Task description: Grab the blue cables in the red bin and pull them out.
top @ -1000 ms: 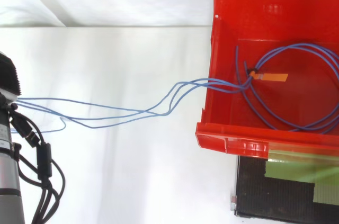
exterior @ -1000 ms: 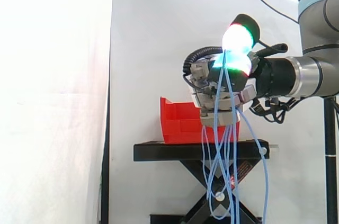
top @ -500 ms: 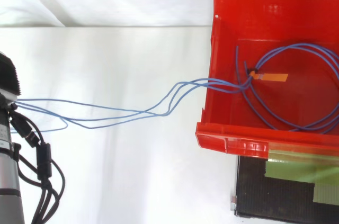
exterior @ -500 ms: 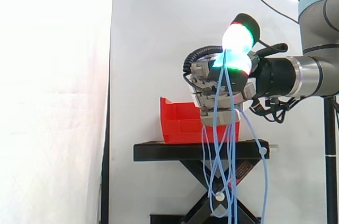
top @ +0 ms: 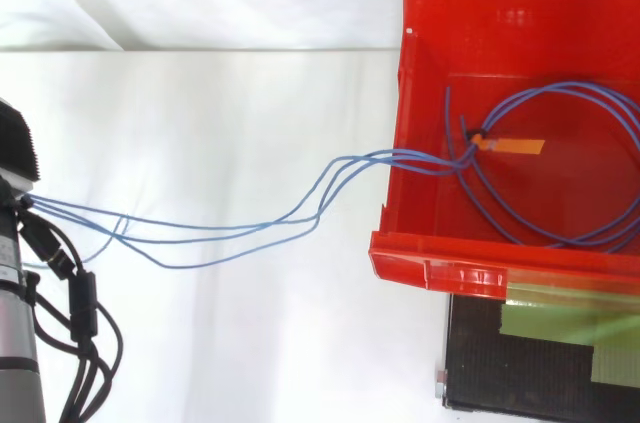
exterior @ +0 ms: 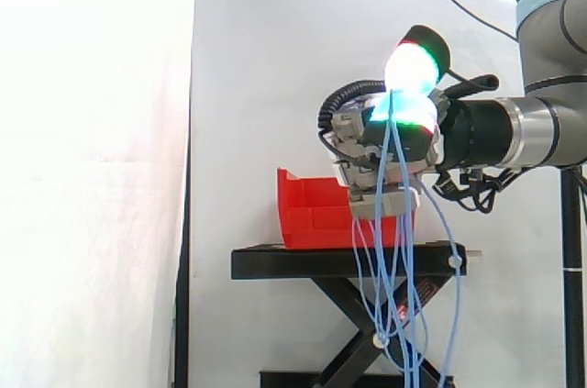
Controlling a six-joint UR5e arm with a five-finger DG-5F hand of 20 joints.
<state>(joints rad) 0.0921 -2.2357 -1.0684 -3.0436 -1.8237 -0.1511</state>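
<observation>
The white curtain [exterior: 275, 58] hangs to the left of the red bin [exterior: 312, 209] in the side view. From the right of the bin the robot arm [exterior: 550, 122] reaches in level, above the bin's rim height. The black stand [exterior: 303, 262] sits directly under the bin and carries it; from overhead, a corner of its top pokes out past the bin's front lip.

The hand [exterior: 385, 145] hangs just above and in front of the bin's right end in the side view, clear of its walls. Its fingers are curled, and the glowing fingertips [exterior: 410, 65] are pinched together on the blue cables [top: 250, 228].

From that grip the cables drop in long loops past the bin and down in front of the stand. Seen from above, several strands cross the bin's left wall and stretch away from it towards the hand. The rest lies coiled on the bin's floor, where a small orange tag [top: 517, 146] is fixed to the strands, near the middle of the bin.
</observation>
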